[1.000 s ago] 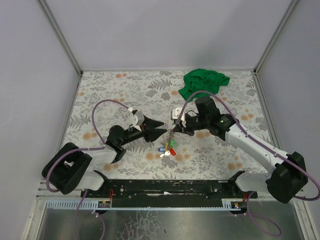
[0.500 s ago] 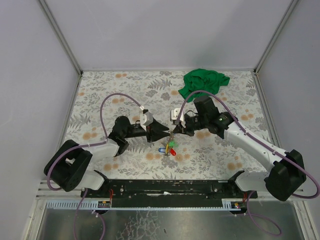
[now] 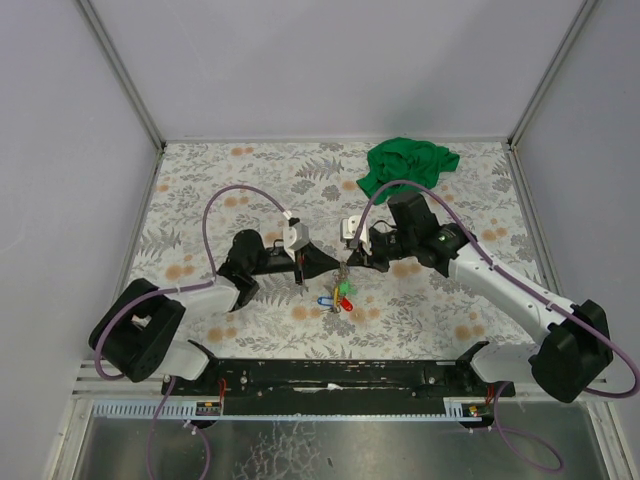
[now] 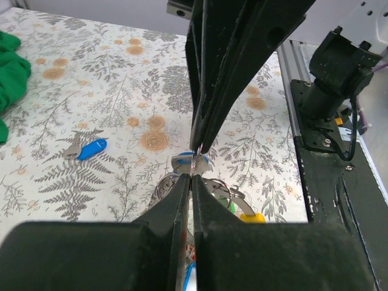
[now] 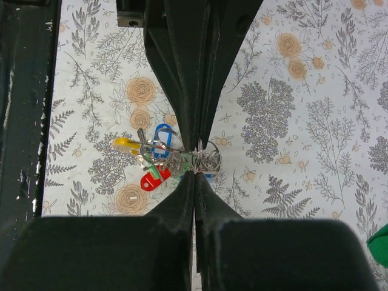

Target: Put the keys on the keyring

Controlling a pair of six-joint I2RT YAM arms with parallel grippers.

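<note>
The keyring (image 5: 207,159) is a silvery wire loop held above the table between both grippers' tips. A bunch of keys hangs from it: yellow (image 5: 123,143), blue (image 5: 162,133) and red (image 5: 150,180), with a green one partly hidden. In the top view the bunch (image 3: 340,295) hangs below the meeting fingertips. My left gripper (image 3: 334,266) comes from the left and is shut on the ring (image 4: 195,161). My right gripper (image 3: 349,262) comes from the right and is also shut on it. One loose blue key (image 4: 88,149) lies on the table.
A crumpled green cloth (image 3: 405,163) lies at the back right of the floral table cover (image 3: 220,180). The black rail (image 3: 340,372) with the arm bases runs along the near edge. Grey walls enclose the table.
My left gripper has moved right to the keyring, and its open jaws have shut on it. The right gripper has held the ring nearly still.
</note>
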